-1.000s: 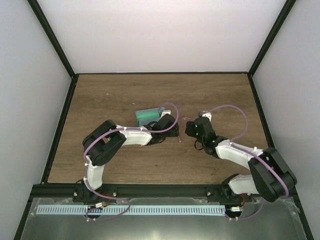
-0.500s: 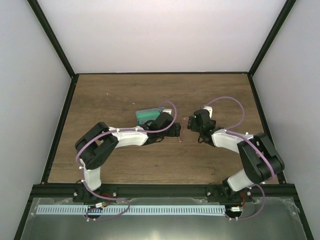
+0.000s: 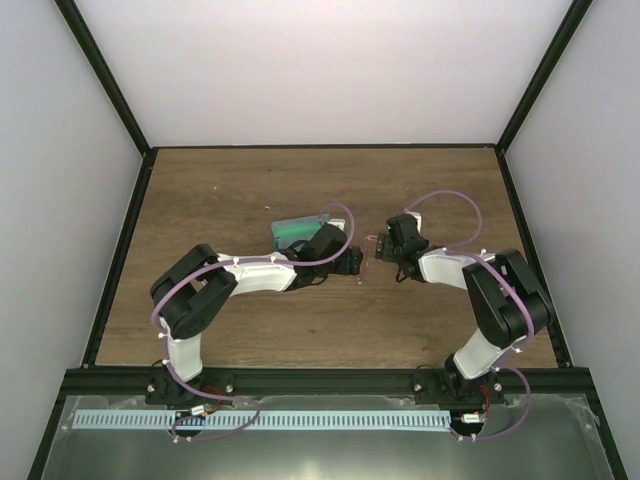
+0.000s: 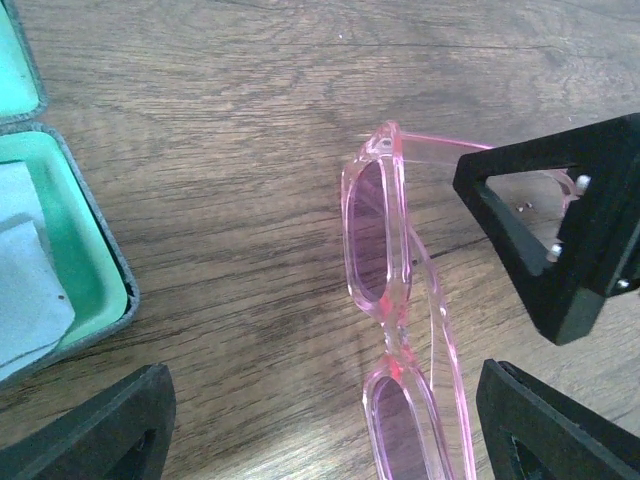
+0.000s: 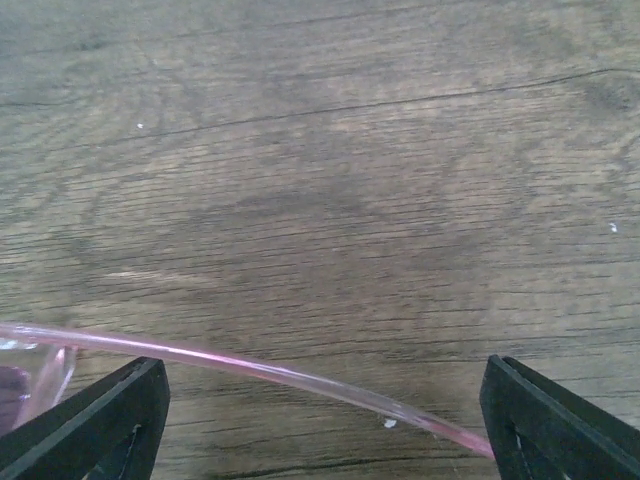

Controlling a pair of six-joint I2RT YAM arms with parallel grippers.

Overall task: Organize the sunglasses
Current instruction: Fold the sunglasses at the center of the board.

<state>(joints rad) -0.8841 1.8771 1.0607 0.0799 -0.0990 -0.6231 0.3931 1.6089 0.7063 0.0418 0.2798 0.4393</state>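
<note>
Our left gripper (image 4: 320, 430) and right gripper (image 5: 325, 420) both stand spread over the pink sunglasses (image 4: 385, 250), which lie on the table (image 4: 200, 100) near the open case (image 4: 70, 260). If we pinch the thin side arm (image 5: 250, 365), seemingly unfolded, we could bend it or send the sunglasses skidding.

sunglasses (image 4: 393, 325): pink frame, purple lenses | case (image 4: 80, 240): teal lining, grey shell | table (image 4: 230, 120): brown woodgrain

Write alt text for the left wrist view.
Pink translucent sunglasses lie on the wooden table, framed by the open left tool. An open case with green lining sits at the left edge; a black finger of the right arm covers one temple's end.
</note>
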